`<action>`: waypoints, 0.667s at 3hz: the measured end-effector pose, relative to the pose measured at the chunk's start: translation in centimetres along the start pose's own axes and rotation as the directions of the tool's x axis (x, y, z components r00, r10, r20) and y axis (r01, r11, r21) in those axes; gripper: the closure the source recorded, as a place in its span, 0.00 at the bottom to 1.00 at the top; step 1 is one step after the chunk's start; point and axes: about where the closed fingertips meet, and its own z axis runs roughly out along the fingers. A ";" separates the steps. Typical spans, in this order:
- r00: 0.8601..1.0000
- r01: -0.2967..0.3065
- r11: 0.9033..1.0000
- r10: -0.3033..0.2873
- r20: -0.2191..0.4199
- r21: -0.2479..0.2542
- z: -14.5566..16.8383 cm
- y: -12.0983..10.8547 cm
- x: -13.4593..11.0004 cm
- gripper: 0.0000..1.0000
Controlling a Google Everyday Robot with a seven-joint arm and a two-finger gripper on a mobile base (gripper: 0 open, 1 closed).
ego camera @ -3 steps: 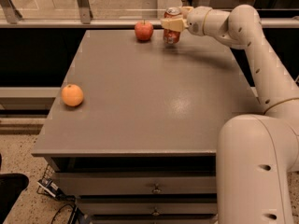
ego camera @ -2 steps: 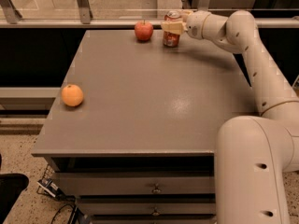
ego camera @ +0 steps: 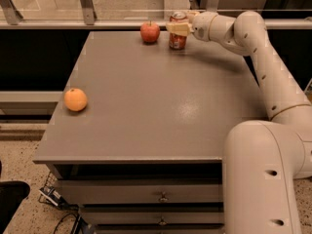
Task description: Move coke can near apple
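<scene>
Right at the far edge: gripper (ego camera: 177,27) open around the red aluminium coke can (ego camera: 177,41) with its silver top, beside the apple (ego camera: 150,32).

The can stands upright on the grey flat-topped bench (ego camera: 161,111), its base on the surface. A pale finger (ego camera: 178,28) crosses its upper front; the other finger is hidden behind it. The small round red apple with a short stem sits just to the can's left, near it but not touching. The white jointed arm (ego camera: 253,38) reaches in from the right. A round orange fruit (ego camera: 75,100) lies well apart, near the bench's left edge.
</scene>
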 end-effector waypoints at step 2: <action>1.000 -0.003 1.000 0.003 0.000 -0.009 0.7 0.4 0.1 0.11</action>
